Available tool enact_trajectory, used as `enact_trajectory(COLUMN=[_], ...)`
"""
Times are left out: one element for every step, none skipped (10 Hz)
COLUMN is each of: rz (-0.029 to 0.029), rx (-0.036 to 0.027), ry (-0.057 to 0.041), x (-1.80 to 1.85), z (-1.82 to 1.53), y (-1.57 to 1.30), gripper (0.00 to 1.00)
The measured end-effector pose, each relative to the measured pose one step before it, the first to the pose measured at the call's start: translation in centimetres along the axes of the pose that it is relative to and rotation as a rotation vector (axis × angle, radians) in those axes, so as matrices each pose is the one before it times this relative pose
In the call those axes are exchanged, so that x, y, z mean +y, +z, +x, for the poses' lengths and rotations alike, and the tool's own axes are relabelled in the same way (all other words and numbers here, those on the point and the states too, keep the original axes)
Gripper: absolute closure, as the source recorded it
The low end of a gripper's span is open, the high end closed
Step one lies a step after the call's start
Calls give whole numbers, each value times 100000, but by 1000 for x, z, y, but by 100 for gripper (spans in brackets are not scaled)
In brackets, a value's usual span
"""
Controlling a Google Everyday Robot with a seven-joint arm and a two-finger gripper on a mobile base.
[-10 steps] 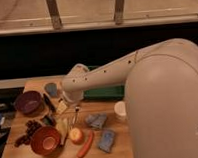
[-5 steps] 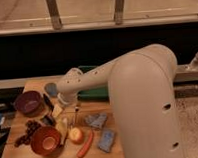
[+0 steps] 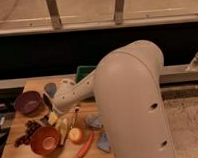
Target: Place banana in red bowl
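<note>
Status check, left to right.

- Maroon bowl [image 3: 27, 102]: left of the pincer [image 3: 48, 112], slightly above it. It is the darker one, not the target.
- Grapes [image 3: 27, 130]: a dark bunch on the worktop [image 3: 33, 88], below and left of the pincer.
- Red bowl [image 3: 44, 140]: below the pincer and a touch left, near the front edge. Its lighter orange inside looks empty, with no fruit in it.
- Pincer: at the end of the white arm [image 3: 75, 92], low over the worktop, between the maroon bowl and the arm's bulk. The fingers are spread, and nothing is pinched between them as far as I can make out.
- Banana [image 3: 61, 128]: just below the pincer and a little right, lying flat on the worktop. It is just beside the red bowl's right rim, between that bowl and the apple [image 3: 75, 136]. I cannot tell whether a fingertip touches the banana's upper end.
- Carrot [image 3: 86, 144]: below and to the right of the pincer, past the apple. It is not involved.

Progress, my judgement: early stage. The pincer is close to the fruit, so the approach looks nearly complete. Nothing is grasped and nothing is delivered. What is left:
- closing on the banana;
- lifting it;
- a short carry left over the red bowl's rim;
- release.

The carry should be brief, since fruit and bowl lie side by side. The apple crowds the banana's far side.
</note>
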State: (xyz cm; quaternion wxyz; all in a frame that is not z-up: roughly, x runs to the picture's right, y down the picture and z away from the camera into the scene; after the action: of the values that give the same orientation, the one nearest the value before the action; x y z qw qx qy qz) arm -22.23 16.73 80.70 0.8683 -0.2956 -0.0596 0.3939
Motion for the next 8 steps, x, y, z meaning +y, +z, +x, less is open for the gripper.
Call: enact_trajectory(rz=[276,386,909,1674,1441,1327,593,-125], rx=[-937,-847,-1352,-1557,-1161,-548,680,914], ry=[-302,150,232,238,98,64,-1020,-973], x=[149,-156,-370,-591,-452,-550,-137,249], z=[138,139,3,-189,-363,-339,-283,-177], y=[389,-9,-455,-1139,-1110,-942,-218,312], gripper=[20,20,20,20,20,20,20,20])
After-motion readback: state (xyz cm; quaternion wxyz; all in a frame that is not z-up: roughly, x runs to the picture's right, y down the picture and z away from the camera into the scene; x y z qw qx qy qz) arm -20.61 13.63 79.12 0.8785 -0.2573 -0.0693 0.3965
